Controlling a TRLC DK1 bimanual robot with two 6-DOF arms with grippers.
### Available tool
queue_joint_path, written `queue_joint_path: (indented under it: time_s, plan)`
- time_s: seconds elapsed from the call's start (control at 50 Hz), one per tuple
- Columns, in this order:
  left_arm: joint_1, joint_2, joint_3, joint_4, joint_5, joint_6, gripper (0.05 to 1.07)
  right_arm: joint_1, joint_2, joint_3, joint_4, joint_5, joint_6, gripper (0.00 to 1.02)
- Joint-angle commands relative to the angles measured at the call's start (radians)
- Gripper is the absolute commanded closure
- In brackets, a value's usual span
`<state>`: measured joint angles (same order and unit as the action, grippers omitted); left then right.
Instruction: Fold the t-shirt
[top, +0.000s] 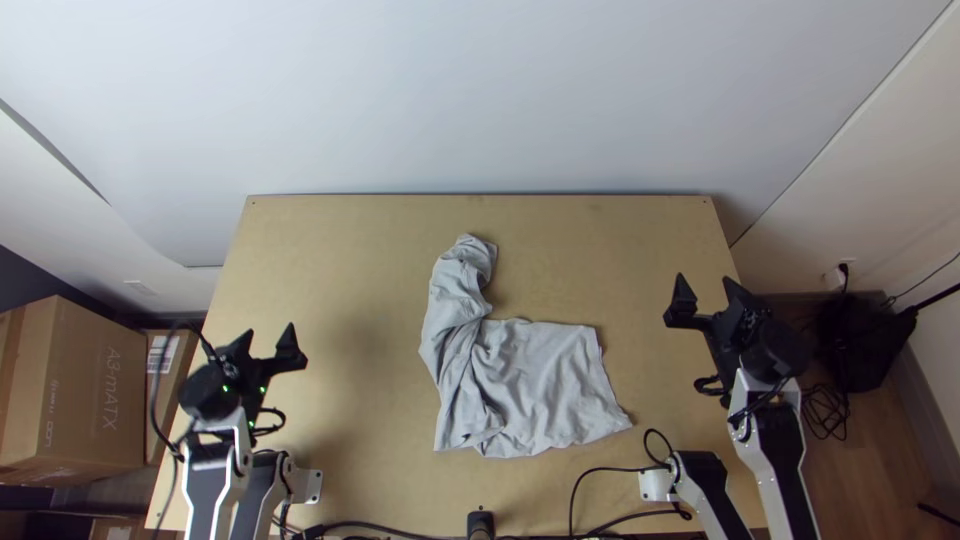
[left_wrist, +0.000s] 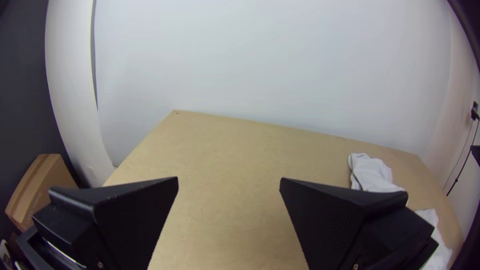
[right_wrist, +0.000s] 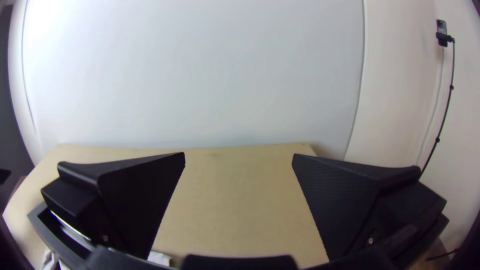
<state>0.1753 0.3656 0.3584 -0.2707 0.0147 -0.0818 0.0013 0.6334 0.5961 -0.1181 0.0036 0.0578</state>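
Grey and rumpled, one t-shirt (top: 540, 385) lies there, left tool (top: 270, 331) and right tool (top: 704, 281) both open

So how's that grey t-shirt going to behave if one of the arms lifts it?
The t-shirt will probably hang floppy, since it lies in soft creases. Lifted by its bunched, twisted part, it may stay tangled. It's unlikely to roll, lying mostly flat.

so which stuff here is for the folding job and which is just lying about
For the job:
- shirt, partly spread, bunched at one side
- left gripper
- right gripper

Just lying about:
- big box, beside the table
- cable coil, on the floor
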Motion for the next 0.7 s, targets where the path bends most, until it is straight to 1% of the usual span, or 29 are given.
queue_joint_path:
  time_s: [0.0,0.1,0.2,0.26,0.3,0.36,0.46,0.5,0.6,0.62,0.68]
  plan:
    - [0.007,0.191,0.246,-0.116,0.007,-0.006,0.09,0.077,0.068,0.130,-0.054,-0.002,0.053,0.03]
    - [0.003,0.297,0.427,-0.251,0.010,-0.033,0.10,0.170,0.137,0.232,-0.117,0.010,0.123,0.03]
    - [-0.033,0.309,0.539,-0.312,0.014,-0.050,0.10,0.259,0.200,0.311,-0.169,0.015,0.192,0.03]
    - [-0.073,0.320,0.608,-0.371,0.014,-0.076,0.10,0.313,0.244,0.353,-0.199,0.018,0.235,0.03]
    - [-0.082,0.331,0.648,-0.407,0.014,-0.104,0.10,0.353,0.284,0.389,-0.235,0.018,0.264,0.04]
    - [-0.092,0.348,0.703,-0.470,0.014,-0.118,0.10,0.393,0.338,0.442,-0.282,0.021,0.307,0.04]
    - [-0.094,0.348,0.752,-0.552,0.014,-0.122,0.10,0.493,0.443,0.547,-0.387,0.021,0.372,0.04]
    - [-0.094,0.343,0.757,-0.570,0.014,-0.122,0.10,0.540,0.477,0.570,-0.422,0.021,0.378,0.04]
    - [-0.079,0.340,0.763,-0.627,0.014,-0.119,0.10,0.657,0.531,0.577,-0.419,0.022,0.398,0.04]
    - [-0.077,0.337,0.761,-0.633,0.014,-0.119,0.10,0.683,0.546,0.577,-0.417,0.021,0.409,0.04]
    - [-0.074,0.328,0.758,-0.654,0.014,-0.113,0.10,0.724,0.586,0.585,-0.422,0.021,0.451,0.04]
